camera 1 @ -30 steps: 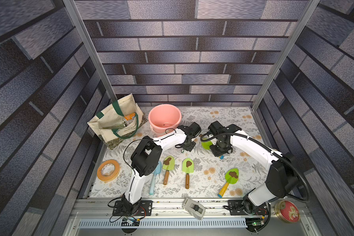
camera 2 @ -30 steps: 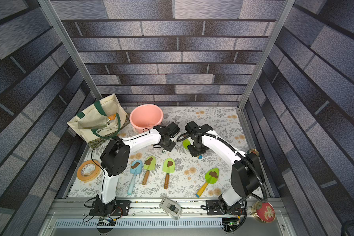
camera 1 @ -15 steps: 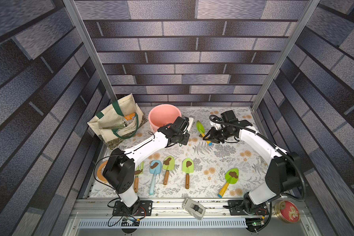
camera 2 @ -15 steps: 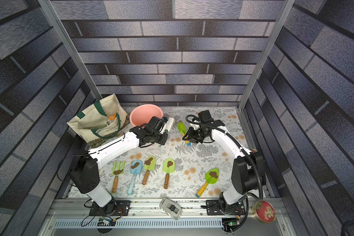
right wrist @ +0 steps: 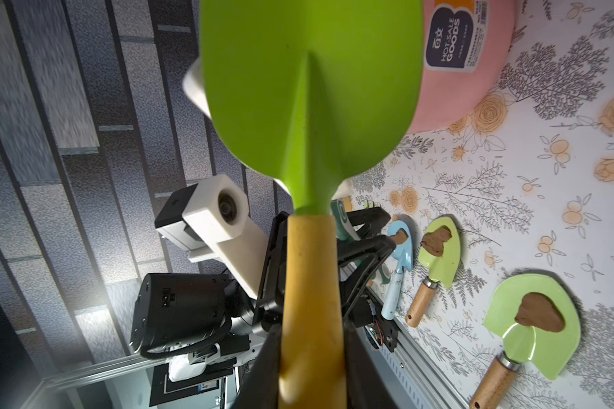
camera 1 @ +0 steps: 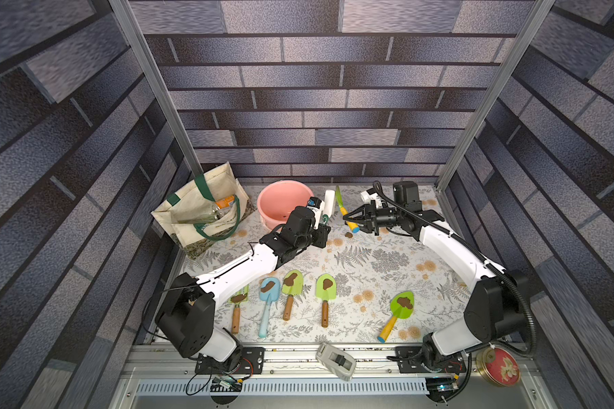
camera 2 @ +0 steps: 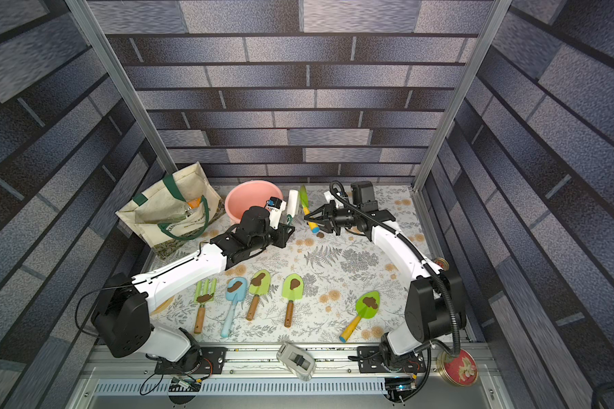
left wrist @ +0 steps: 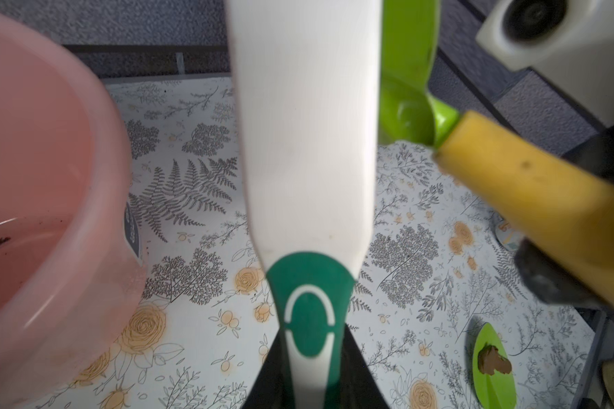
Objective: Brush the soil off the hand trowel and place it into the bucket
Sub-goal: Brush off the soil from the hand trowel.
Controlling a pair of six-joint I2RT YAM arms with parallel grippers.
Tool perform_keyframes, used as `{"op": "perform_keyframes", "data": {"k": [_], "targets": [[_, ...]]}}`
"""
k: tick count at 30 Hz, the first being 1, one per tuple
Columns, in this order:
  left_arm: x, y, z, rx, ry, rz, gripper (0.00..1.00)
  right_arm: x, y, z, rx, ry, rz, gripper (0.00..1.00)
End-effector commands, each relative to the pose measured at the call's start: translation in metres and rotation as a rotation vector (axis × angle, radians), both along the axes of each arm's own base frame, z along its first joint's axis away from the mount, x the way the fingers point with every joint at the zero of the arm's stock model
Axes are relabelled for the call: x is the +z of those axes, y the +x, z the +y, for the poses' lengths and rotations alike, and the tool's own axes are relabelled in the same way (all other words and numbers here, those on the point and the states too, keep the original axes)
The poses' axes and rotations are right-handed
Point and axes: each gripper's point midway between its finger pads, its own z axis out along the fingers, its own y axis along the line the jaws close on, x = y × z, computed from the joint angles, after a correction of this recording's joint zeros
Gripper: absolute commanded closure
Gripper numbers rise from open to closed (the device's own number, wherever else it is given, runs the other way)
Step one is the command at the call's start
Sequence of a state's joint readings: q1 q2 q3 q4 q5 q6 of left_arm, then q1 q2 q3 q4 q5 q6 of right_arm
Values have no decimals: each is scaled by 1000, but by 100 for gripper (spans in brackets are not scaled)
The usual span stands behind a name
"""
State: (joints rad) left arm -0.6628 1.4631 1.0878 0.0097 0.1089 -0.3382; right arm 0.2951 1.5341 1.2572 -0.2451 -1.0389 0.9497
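Two grips: left claw (camera 1: 323, 223) brush (camera 1: 328, 202), right claw (camera 1: 352, 222) trowel (right wrist: 309, 88).

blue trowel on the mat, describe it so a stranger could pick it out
On the floral mat, five soiled tools lie along the front edge. The blue trowel lies between a green fork and a green trowel; it alone is pale blue, handle included.

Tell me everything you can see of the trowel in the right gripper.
The trowel has a lime-green, plastic-looking blade with a centre rib on the face the right wrist view shows, a yellow handle and a blue end cap. The right gripper holds the handle, jaws shut, in the air, blade raised toward the back wall, near the bucket. That face looks clean; a soil blob lies below. The brush stands close beside the blade; contact cannot be told.
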Motion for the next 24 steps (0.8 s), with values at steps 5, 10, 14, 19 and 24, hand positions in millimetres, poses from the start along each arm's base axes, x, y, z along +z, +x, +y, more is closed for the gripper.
{"op": "perform_keyframes", "data": {"k": [5,10,14,19,24], "targets": [[81,-2,4,-46,-273,-161,100,83,-7,-2,43,141,-99,100],[93,-1,-5,-96,-290,-248,100,122,-6,0,55,226,-70,100],[113,-7,-16,-150,-276,-353,100,143,-11,-1,67,231,-49,100],[131,-14,-24,-199,-269,-445,100,160,-18,-2,74,238,-29,100],[147,-17,-28,-232,-277,-506,100,168,-27,-4,84,224,-25,99]]}}
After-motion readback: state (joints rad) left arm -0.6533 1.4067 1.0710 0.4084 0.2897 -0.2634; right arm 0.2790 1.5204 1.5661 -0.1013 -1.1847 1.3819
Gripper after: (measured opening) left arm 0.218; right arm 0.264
